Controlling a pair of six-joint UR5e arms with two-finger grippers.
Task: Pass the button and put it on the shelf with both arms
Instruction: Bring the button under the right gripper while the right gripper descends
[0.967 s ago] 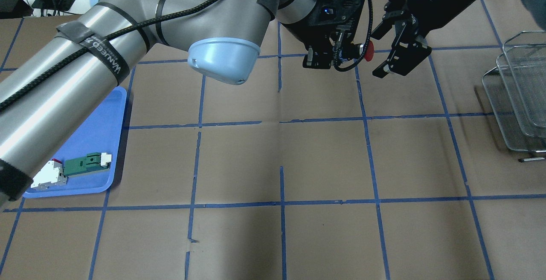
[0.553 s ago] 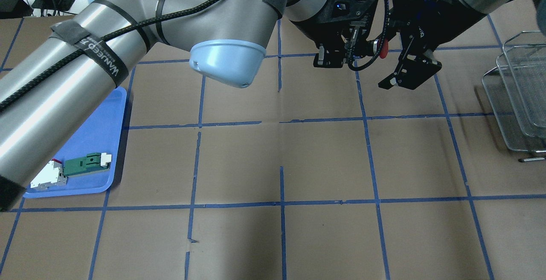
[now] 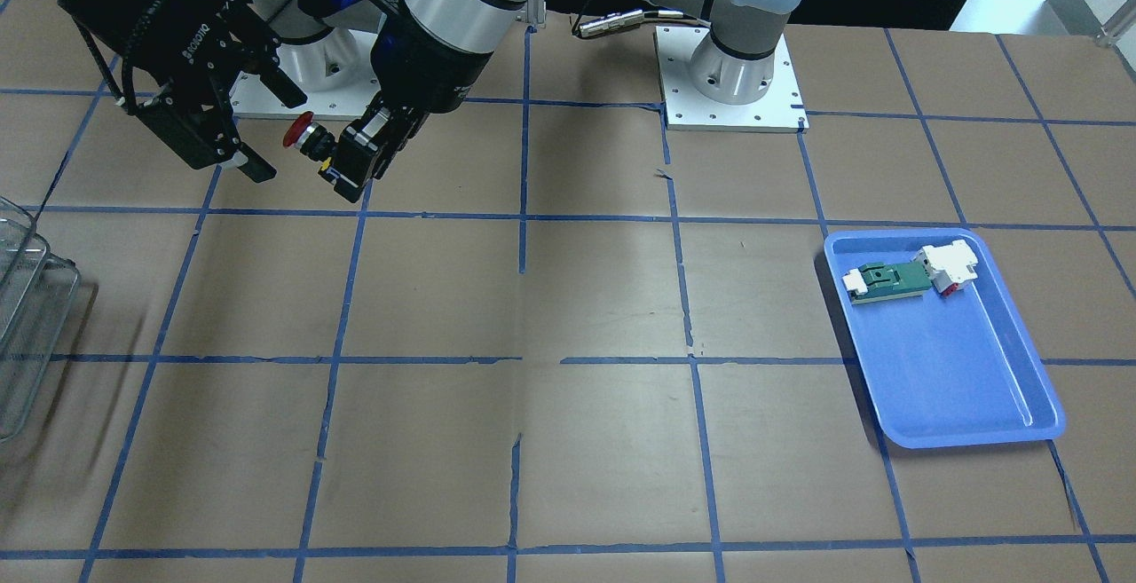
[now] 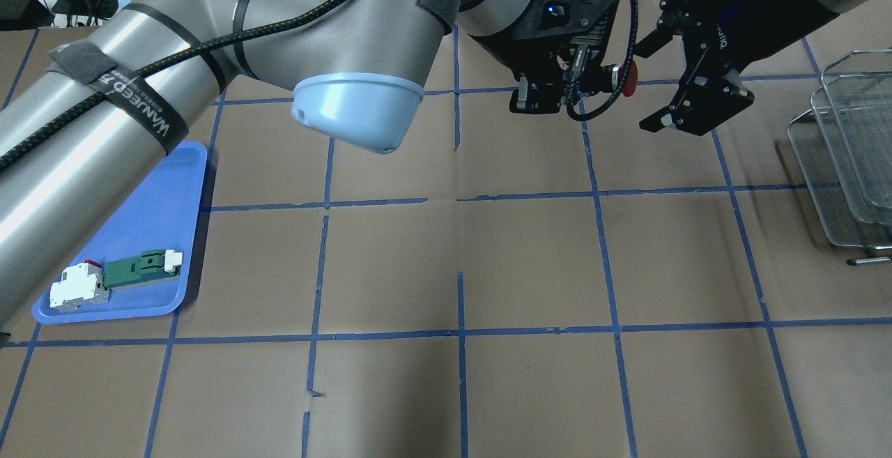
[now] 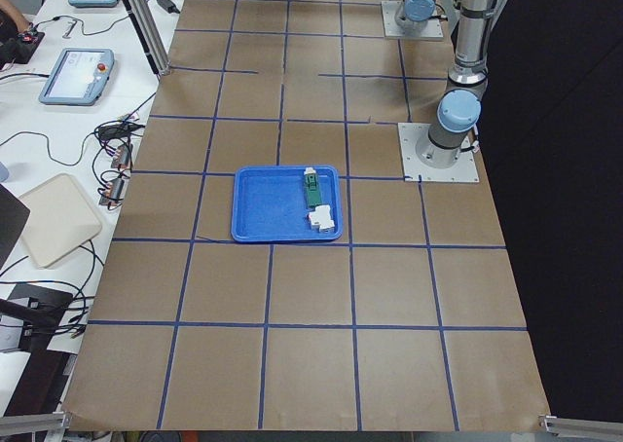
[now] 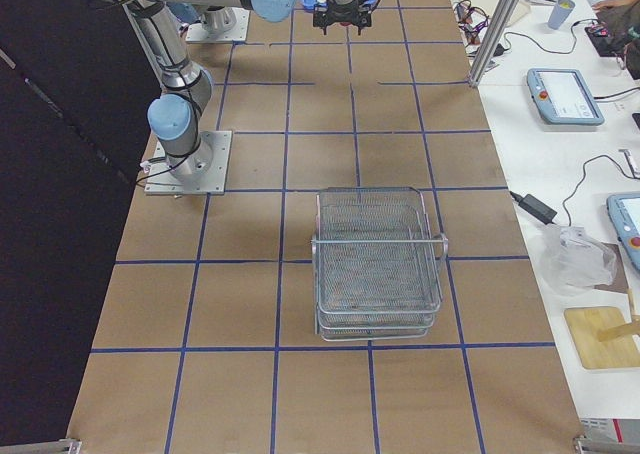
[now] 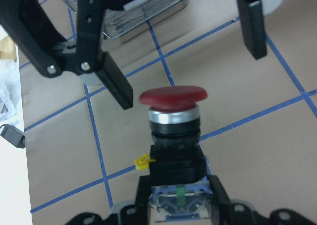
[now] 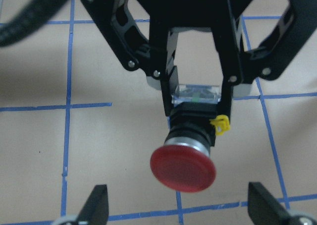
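My left gripper (image 7: 179, 195) is pinched on the black base of the button (image 7: 172, 117). Its two fingers (image 7: 216, 197) press the base from either side and the red cap sticks out past the fingertips. The button is off the table, well apart from the shelf (image 4: 847, 165), on the side of it that faces the blue tray (image 4: 157, 214).

My right gripper (image 8: 178, 201) sits between the button and the shelf, with its jaws spread wide. From its wrist camera I see one fingertip on each side of the red cap, and there is clear space between them and the cap. From the left wrist camera the same two fingers stand a little beyond the cap, touching nothing. I can't tell whether the cap has reached the line between the fingertips.

The shelf's upper tier holds nothing I can make out. The tray lies far from the shelf.
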